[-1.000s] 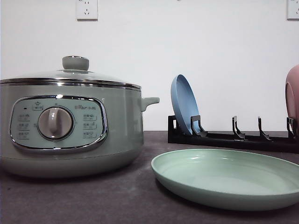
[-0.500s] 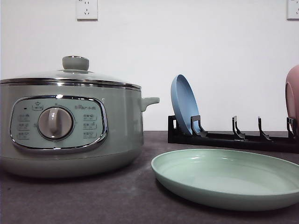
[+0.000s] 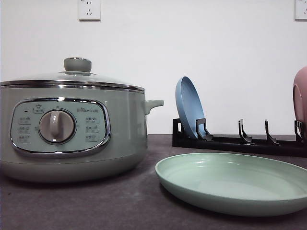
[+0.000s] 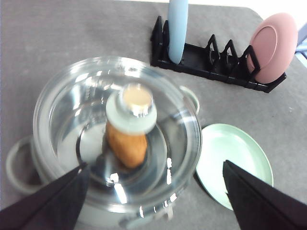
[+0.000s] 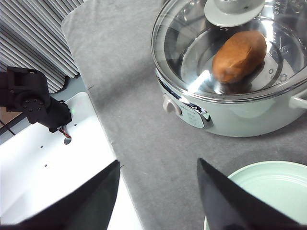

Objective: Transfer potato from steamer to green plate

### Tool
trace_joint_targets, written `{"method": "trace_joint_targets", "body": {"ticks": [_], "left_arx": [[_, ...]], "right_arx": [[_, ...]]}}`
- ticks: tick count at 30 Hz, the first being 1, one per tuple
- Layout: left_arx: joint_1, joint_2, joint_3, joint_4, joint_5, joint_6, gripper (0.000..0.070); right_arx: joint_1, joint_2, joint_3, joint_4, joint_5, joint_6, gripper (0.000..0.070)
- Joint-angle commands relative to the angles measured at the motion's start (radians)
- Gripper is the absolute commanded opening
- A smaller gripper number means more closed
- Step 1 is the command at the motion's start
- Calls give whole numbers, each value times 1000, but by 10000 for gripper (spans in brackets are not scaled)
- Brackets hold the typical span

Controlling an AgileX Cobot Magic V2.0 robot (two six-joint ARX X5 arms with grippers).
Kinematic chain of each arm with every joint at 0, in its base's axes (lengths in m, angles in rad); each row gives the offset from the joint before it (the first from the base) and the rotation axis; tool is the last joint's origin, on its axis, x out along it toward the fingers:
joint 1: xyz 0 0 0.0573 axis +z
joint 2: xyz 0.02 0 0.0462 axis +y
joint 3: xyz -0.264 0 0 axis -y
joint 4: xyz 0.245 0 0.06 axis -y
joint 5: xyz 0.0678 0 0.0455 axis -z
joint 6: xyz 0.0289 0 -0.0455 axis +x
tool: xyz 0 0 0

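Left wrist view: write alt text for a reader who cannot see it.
Seen from above, a potato lies inside the steamer under its closed glass lid. The empty green plate sits beside it on the grey table; a black rack beyond holds a blue plate and a pink plate. The left gripper hangs open above.

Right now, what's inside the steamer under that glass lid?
Through the glass lid one potato lies on the floor of the steamer. The lid's knob covers one end of the potato in the left wrist view; the front view shows only the closed steamer wall.
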Motion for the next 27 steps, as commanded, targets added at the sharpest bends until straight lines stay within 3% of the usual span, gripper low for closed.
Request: {"method": "trace_joint_targets", "body": {"ticks": [1,11,20,27], "left_arx": [[-21,70,90,-20,-29,13,556],[-177,448,435,-199,-213,59,556],[-265,642,488,-201,-338,67,555],[-294,725,488,-192,-362,73,555]], "right_arx": [[5,6,23,7,-2,-12,317],[5,6,23,6,-1,-12,317],[5,6,23,6,0,-12,317],[5,7,23,6,0,-12,317]]}}
